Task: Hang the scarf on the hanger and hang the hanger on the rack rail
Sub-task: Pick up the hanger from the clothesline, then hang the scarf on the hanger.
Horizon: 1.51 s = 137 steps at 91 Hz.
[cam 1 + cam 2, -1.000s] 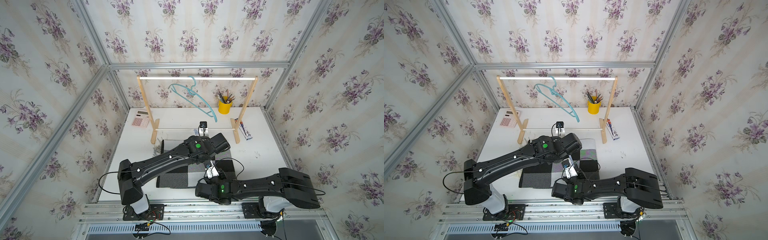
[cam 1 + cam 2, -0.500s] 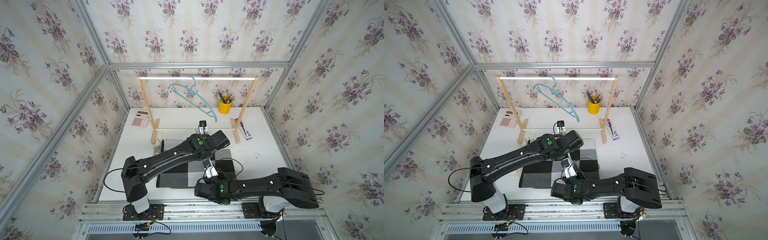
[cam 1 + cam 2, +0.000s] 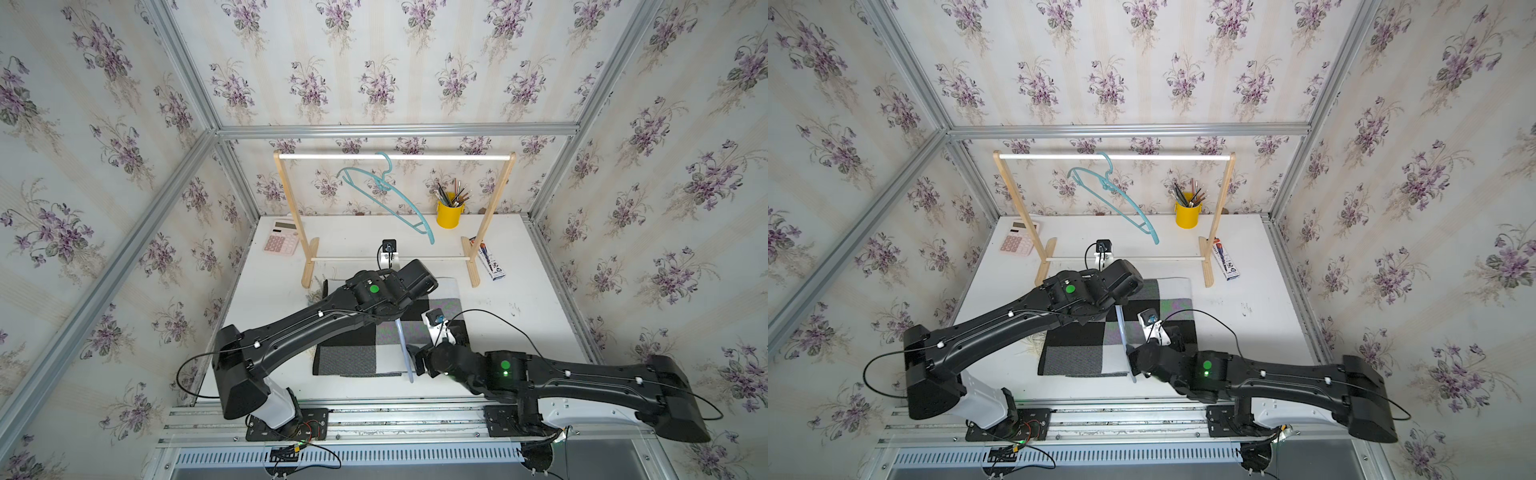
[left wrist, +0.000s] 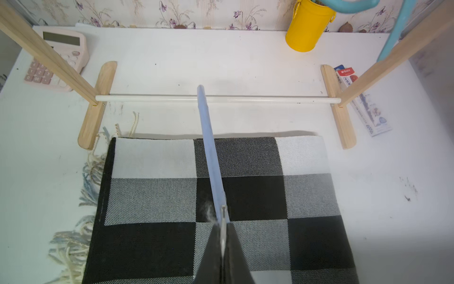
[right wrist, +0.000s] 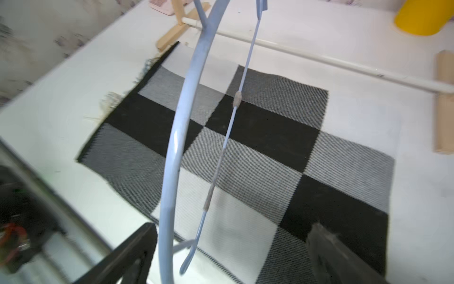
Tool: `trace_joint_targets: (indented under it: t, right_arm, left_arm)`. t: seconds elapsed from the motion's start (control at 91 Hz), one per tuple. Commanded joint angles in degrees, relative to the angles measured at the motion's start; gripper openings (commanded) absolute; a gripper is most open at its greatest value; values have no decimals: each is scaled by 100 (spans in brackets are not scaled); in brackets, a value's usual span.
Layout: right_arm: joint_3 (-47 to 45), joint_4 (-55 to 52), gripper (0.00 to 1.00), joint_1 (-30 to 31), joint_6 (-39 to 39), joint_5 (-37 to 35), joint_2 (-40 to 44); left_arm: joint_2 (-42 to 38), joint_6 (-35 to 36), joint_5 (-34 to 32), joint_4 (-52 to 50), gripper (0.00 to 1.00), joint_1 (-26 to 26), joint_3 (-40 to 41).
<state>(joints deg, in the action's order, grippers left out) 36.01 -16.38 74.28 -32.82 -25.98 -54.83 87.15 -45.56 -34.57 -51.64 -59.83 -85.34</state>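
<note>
Left wrist alone shows my left gripper [image 4: 223, 223] clamping the grey hanger [image 4: 208, 147] above the scarf [image 4: 152, 196]. My right gripper [image 5: 231, 226] has now opened.

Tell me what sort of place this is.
Probably a mock-up room for testing robots, not a home: floral wallpaper sits in a bare aluminium frame, two robot arms are mounted on a rail beside the table, and a small clothes rack stands on it.
</note>
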Motion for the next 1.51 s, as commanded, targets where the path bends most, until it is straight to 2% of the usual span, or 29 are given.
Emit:
trace_joint_targets:
  t: [0.0,0.11,0.187,0.275,0.385,0.571,0.703,0.879,0.967,1.165,1.275,1.407,1.494]
  right_arm:
    - [-300,302,100,-797,-184,2018,819]
    - [-656,358,98,-2319,-484,2986,1386]
    - [-839,301,94,-3481,-685,3541,1277]
    - [-1166,490,86,-4655,-872,3996,946]
    - [-1476,964,80,-5307,-793,3988,433]
    - [-1502,1705,71,-5535,-392,3717,-693]
    - [-1476,2116,62,-5648,-220,3723,-1340]
    - [-1489,2384,46,-5688,-155,3872,-1746]
    - [-1503,2447,38,-5697,-139,3957,-1744]
    - [-1440,2434,30,-5697,-133,4275,-1970]
    - [-1406,2352,16,-5697,-120,4270,-1983]
    - [-1423,2173,1,-5693,-184,4056,-1259]
    - [-1230,1796,0,-5661,-199,4140,-718]
  left_arm:
    - [-430,818,372,689,0,166,422]
    - [-1232,1412,1613,1554,0,592,1269]
    - [-1716,1602,2573,2157,0,949,1869]
    - [-2097,1629,3244,2459,0,1312,2292]
    - [-2251,1669,3774,2696,0,1588,2582]
    - [-2074,1528,4054,3104,0,1840,2864]
    - [-1935,1491,3962,3144,0,1912,2898]
    - [-1969,1431,3833,3142,0,1988,3034]
    - [-1968,1413,3826,3142,0,2002,3096]
    - [-1939,1376,3799,3151,0,2002,3179]
    - [-1925,1375,3779,3123,0,2006,3190]
    - [-1966,1434,3715,2994,0,2002,3172]
    - [-2032,1460,3593,2943,0,2002,3188]
